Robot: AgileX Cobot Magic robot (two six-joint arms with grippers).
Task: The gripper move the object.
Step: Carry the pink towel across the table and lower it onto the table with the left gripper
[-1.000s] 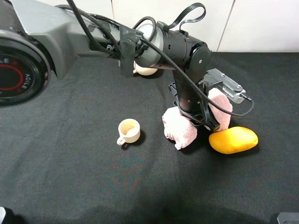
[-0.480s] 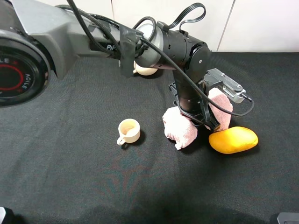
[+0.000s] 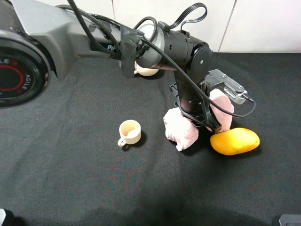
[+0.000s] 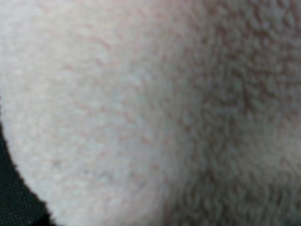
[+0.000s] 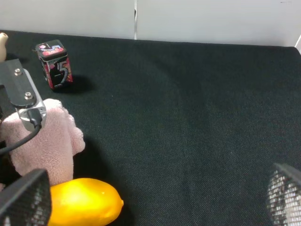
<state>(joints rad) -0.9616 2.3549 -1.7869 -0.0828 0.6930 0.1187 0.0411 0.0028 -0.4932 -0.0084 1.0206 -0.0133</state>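
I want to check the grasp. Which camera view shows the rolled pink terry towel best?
Exterior high: both lobes of the rolled pink terry towel show, either side of the black robot arm. Left wrist shows only blurred pile; right wrist shows one lobe.

You could not see how the left claw's [image 3: 203, 118] jaws stood: the arm [image 3: 188, 70] covered the towel's [image 3: 181, 129] middle, and its wrist view gave only blurred pile. The teapot [image 3: 145, 70] sat mostly behind the arm. The right claw's [image 5: 153, 195] fingers [image 5: 23, 197] were blurred and cut off by the edge, as was the mango [image 5: 82, 207].
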